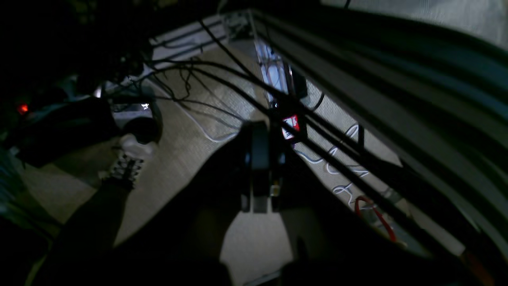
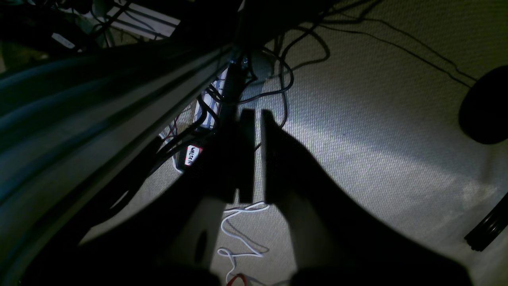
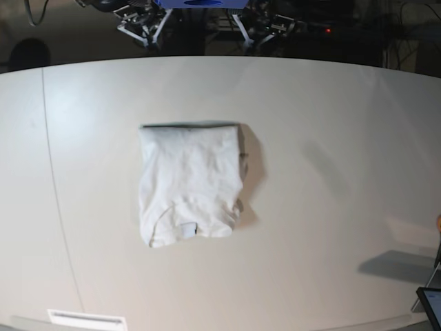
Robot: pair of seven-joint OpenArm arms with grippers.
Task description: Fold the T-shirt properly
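The white T-shirt [image 3: 189, 183] lies folded into a compact rectangle left of the middle of the off-white table [image 3: 331, 138]. Its neck label [image 3: 186, 229] faces up at the near edge. Both arms are drawn back beyond the far edge of the table, well away from the shirt. The wrist views look down past the table edge at the carpeted floor. My left gripper [image 1: 265, 159] is a dark shape with its fingers pressed together, holding nothing. The fingers of my right gripper [image 2: 257, 155] stand a thin slit apart, shut on nothing. Neither wrist view shows the T-shirt.
Dark cables [image 2: 285, 79] and white cords [image 1: 337, 159] run over the carpet, beside a power strip [image 1: 274, 75]. A shoe [image 1: 131, 159] stands on the floor to the left. A dark device [image 3: 431, 303] sits at the table's near right corner.
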